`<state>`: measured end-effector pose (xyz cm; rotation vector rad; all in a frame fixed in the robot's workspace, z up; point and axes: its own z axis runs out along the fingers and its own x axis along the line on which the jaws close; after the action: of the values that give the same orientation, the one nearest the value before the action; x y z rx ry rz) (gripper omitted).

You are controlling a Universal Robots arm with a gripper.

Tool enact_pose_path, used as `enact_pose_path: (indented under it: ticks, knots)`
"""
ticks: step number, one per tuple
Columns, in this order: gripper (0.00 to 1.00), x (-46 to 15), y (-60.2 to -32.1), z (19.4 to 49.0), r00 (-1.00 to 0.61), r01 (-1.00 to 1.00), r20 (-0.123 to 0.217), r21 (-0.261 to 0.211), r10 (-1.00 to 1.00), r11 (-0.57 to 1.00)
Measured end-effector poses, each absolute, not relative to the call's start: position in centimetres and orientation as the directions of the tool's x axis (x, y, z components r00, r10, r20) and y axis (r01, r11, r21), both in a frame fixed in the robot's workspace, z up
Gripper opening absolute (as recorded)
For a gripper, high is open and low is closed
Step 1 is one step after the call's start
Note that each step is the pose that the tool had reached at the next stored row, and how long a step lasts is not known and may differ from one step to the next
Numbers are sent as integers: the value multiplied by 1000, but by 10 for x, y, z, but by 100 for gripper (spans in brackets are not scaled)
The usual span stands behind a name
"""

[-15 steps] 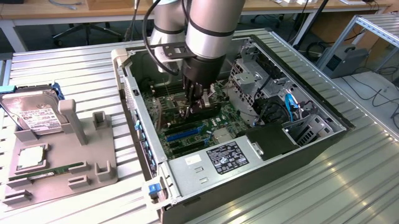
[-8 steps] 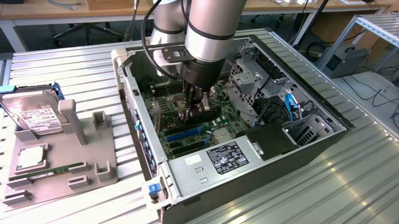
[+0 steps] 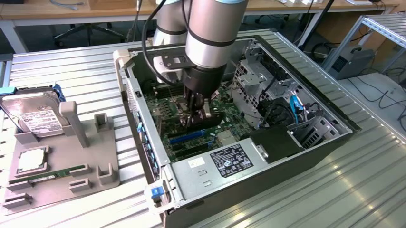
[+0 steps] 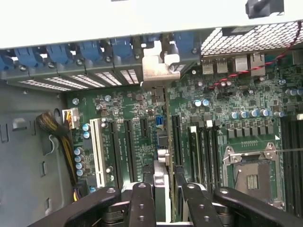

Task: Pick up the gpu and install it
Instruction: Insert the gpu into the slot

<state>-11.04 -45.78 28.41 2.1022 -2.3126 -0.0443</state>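
From the exterior view, the arm is plunged straight down into the open computer case [image 3: 304, 95], and the gripper [image 3: 201, 116] is clamped on the gpu [image 3: 206, 119], a dark flat card held upright on its edge, low over the green motherboard [image 3: 184, 107]. Edge-down makes sense: the judgement here is that the card's lower edge has to meet a slot head-on. Over on the exterior view's left, the grey parts tray [image 3: 89, 166] carries the hard drive [image 3: 35, 118] and the green memory stick [image 3: 54, 172], both well apart from the action.

Now the wrist view, looking down along the card. The black fingers [image 4: 141, 208] pinch the gpu [image 4: 161, 187] between them, narrow but not fully closed, because the thin card fills the gap. The card runs away from the camera as a slim line, and its silvery end bracket [image 4: 158, 71] sits up against the case's rear wall, among the blue slot clips [image 4: 90, 52]. It lines up between the long black expansion slots [image 4: 128, 149] and [image 4: 176, 142]. Whether the edge is touching a slot cannot be told. The empty CPU socket [image 4: 251, 177] sits off to one side.
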Motion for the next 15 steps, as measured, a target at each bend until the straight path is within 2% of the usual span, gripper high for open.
enact_pose_path:
  ticks: [15]
  knots:
    - [28, -117, -461, 275, -96, -995, -6, 32, -995, 96]
